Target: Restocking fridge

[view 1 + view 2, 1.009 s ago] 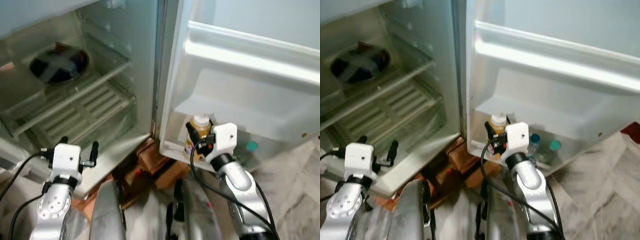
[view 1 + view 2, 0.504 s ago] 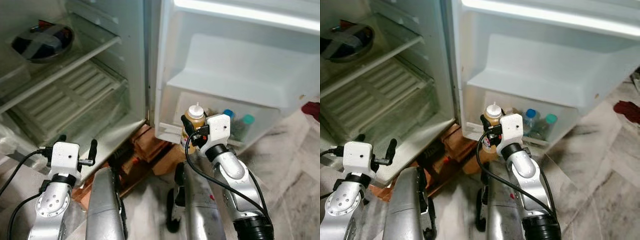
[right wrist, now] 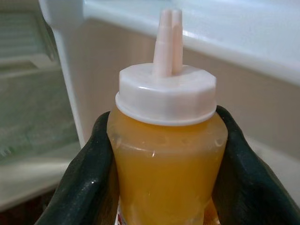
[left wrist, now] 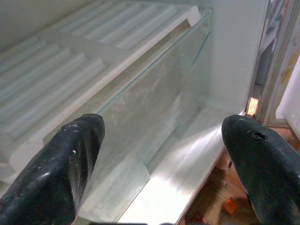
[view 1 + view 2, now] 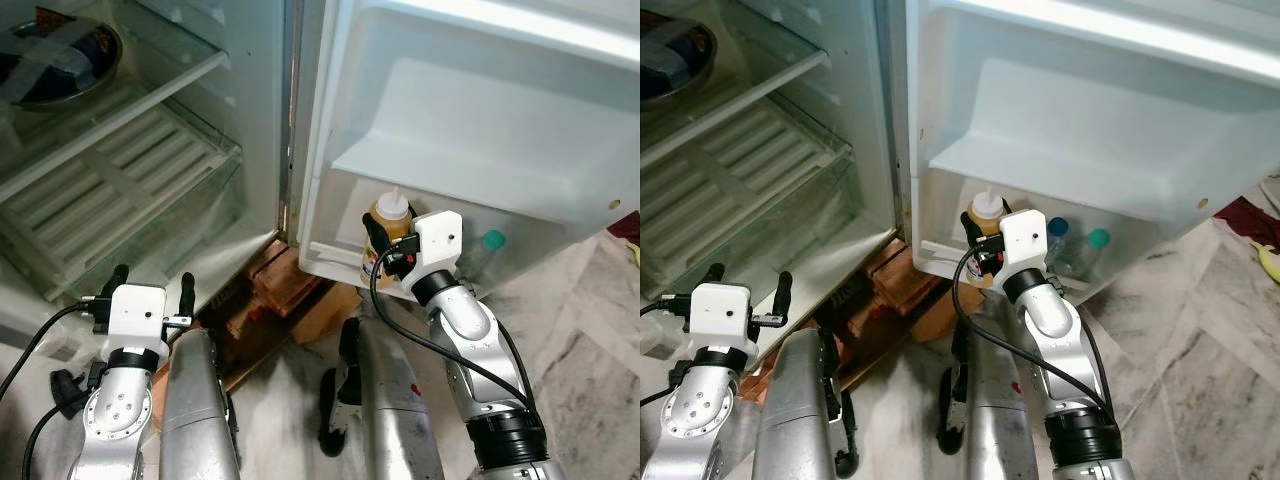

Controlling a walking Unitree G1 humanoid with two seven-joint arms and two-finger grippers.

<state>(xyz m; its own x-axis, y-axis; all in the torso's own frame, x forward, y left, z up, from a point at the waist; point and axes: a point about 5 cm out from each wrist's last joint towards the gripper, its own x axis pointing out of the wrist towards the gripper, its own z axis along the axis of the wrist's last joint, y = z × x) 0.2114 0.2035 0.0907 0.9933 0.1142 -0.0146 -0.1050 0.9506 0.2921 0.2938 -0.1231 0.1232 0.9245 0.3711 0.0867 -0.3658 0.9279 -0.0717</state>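
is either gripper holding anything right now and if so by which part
Yes. The right gripper holds a squeeze bottle of yellow sauce, jaws clamped on its body just below the white cap. The left gripper is open, holding nothing.

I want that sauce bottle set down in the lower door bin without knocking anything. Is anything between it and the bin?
The right gripper holds the sauce bottle upright at the lower door bin. Nothing visible stands before it. A blue-capped and a green-capped bottle stand further along the bin, beside the arm.
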